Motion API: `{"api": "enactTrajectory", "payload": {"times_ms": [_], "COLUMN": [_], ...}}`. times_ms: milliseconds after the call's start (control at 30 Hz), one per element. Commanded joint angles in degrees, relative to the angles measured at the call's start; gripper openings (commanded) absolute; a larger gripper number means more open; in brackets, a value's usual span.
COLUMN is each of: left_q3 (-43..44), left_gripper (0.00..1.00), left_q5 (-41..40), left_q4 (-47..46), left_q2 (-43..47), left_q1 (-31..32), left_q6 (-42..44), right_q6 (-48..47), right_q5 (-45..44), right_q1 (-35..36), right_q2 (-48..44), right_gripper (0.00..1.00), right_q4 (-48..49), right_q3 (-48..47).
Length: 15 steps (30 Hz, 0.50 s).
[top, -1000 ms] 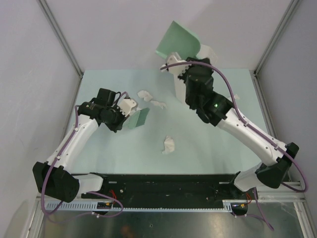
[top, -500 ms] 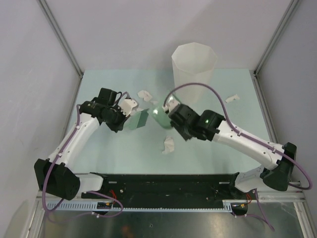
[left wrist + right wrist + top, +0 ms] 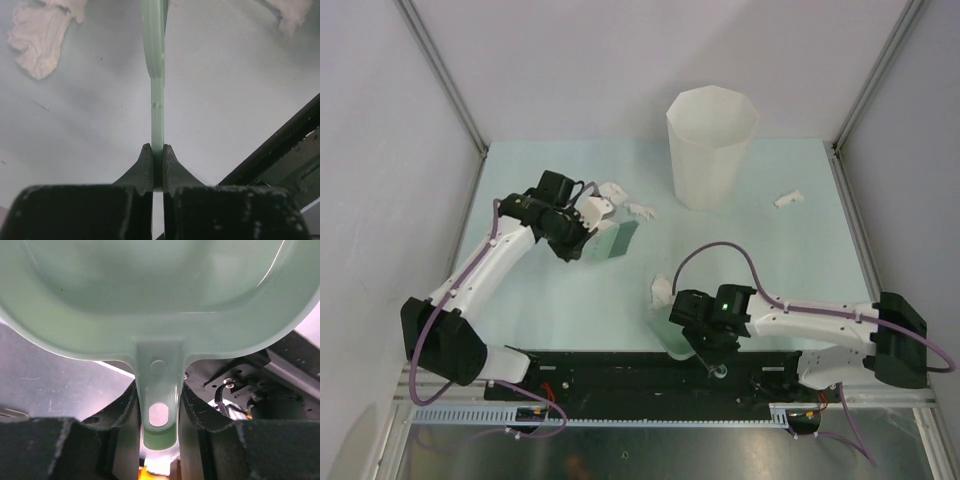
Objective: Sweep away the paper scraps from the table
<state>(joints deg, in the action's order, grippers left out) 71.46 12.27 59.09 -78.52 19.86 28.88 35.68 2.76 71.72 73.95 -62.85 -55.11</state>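
Several white paper scraps lie on the pale green table (image 3: 800,260): two at the back left (image 3: 612,190) (image 3: 642,210), one near the front (image 3: 661,290), one at the back right (image 3: 788,198). My left gripper (image 3: 588,225) is shut on a flat green scraper (image 3: 618,240), just in front of the two back-left scraps. The left wrist view shows the scraper edge-on (image 3: 157,95) between the fingers (image 3: 145,167), with scraps (image 3: 37,40) (image 3: 287,12) beyond. My right gripper (image 3: 684,322) sits low beside the front scrap, shut on the green dustpan's handle (image 3: 159,385); the pan (image 3: 150,290) shows to the left of the gripper from above.
A tall white faceted bin (image 3: 711,148) stands at the back centre. A black rail (image 3: 620,370) runs along the near edge, right under my right gripper. Grey walls close in the left, right and back sides.
My right arm has swung the dustpan from above the bin down to the front edge beside the front scrap. My left gripper has shifted a little right and back with the scraper.
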Motion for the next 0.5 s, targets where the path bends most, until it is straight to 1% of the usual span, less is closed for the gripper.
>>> {"api": "enactTrajectory", "payload": {"times_ms": [0,33,167,300,467], "left_q3": [3.8,3.9,3.8,3.5,2.2], "left_gripper": [0.00,0.00,0.00,0.00,0.00], "left_q5": [-0.5,-0.6,0.0,2.5,5.0], "left_q4": [-0.7,-0.7,-0.7,-0.7,-0.7], "left_q2": [-1.3,-1.5,-3.5,-5.1,-7.0], "left_q1": [3.4,4.2,6.3,8.3,9.9], "left_q6": [-0.8,-0.8,-1.2,-1.5,-1.6], "right_q6": [2.1,1.6,-0.6,-2.3,-3.2], "right_q5": [6.0,6.0,5.3,3.9,3.5], "right_q1": [-2.5,-4.0,-6.4,-6.4,-6.2], "right_q2": [2.2,2.6,6.1,11.7,13.4], "right_gripper": [0.00,0.00,0.00,0.00,0.00], "right_q4": [6.1,6.7,7.6,7.1,8.7], "right_q3": [5.3,5.6,5.9,5.9,5.9]}}
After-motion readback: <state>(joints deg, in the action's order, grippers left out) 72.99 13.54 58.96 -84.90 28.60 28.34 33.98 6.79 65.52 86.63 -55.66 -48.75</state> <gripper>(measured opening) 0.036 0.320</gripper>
